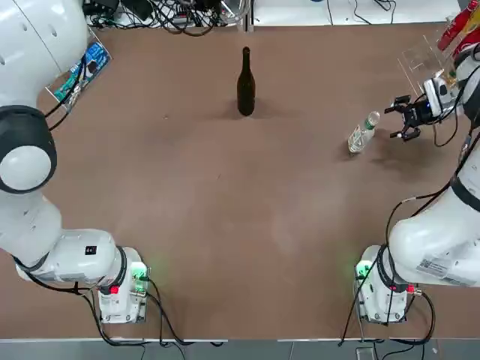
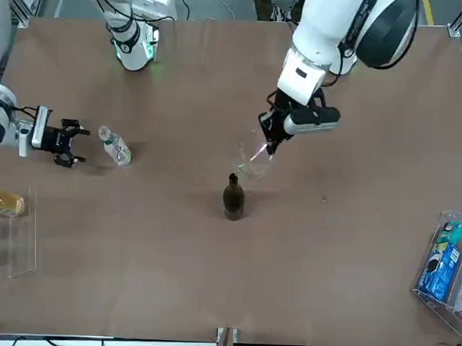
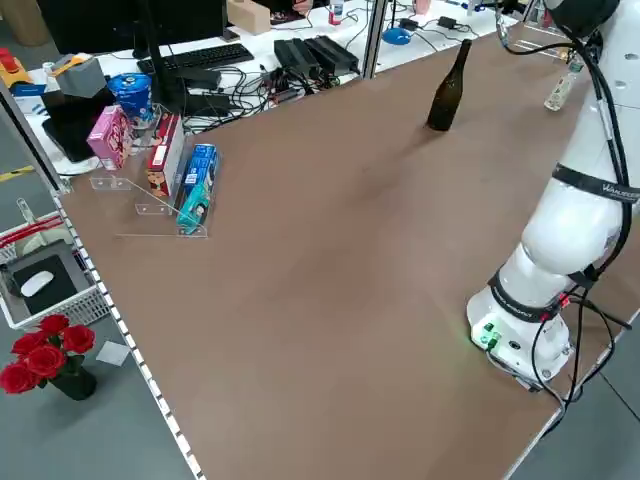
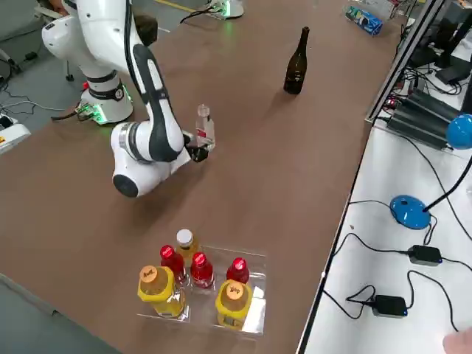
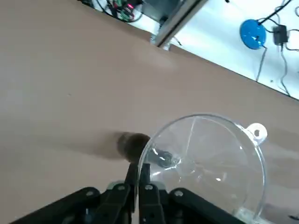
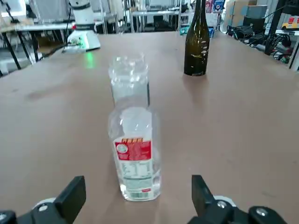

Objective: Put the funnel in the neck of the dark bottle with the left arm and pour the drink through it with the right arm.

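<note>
The dark bottle stands upright at the far middle of the table. My left gripper hangs over it, shut on the rim of the clear funnel. In the left wrist view the funnel is tilted, and the dark bottle shows beside its spout, off to one side. The drink stands upright at the right. My right gripper is open just beside it, and the drink is a little ahead of its spread fingers.
A clear tray of yellow and red bottles sits at the far right, behind my right gripper. A clear stand with a blue box is at the far left. Cables run along the far edge.
</note>
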Robot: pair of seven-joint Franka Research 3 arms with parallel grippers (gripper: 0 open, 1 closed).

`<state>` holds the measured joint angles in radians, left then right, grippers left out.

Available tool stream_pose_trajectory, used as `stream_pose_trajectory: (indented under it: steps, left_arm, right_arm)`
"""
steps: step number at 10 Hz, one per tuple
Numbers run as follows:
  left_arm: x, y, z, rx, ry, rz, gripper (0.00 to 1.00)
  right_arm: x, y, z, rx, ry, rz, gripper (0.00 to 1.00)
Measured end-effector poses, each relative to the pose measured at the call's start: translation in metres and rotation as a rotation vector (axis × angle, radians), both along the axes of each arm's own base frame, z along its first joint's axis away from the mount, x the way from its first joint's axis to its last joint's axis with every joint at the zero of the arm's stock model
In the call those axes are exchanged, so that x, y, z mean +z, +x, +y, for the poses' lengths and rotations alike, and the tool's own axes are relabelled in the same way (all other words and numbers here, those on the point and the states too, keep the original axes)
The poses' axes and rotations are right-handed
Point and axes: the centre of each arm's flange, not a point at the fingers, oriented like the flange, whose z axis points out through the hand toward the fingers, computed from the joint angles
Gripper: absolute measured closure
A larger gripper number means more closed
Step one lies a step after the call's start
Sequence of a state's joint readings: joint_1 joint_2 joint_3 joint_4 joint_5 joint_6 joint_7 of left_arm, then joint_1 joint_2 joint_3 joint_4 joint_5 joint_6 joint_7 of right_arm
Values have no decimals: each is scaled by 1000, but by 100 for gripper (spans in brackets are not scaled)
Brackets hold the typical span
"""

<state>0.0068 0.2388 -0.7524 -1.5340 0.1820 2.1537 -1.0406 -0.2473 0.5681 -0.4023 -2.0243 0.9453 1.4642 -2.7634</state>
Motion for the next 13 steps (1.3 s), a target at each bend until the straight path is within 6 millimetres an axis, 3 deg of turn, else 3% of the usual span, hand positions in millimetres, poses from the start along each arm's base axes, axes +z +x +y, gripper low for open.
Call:
stream_pose_trajectory:
  steps: [6, 11, 13]
  left_arm:
    - [-36, 6, -15, -34, 29, 24, 96]
    - [-54, 3, -19, -47, 48, 50, 96]
    - [-61, 4, -19, -49, 51, 62, 96]
  right_arm:
    - [-37, -8, 12, -5, 85, 38, 0]
    - [-59, 1, 47, 15, 157, 34, 0]
    - [-64, 1, 52, 22, 165, 38, 0]
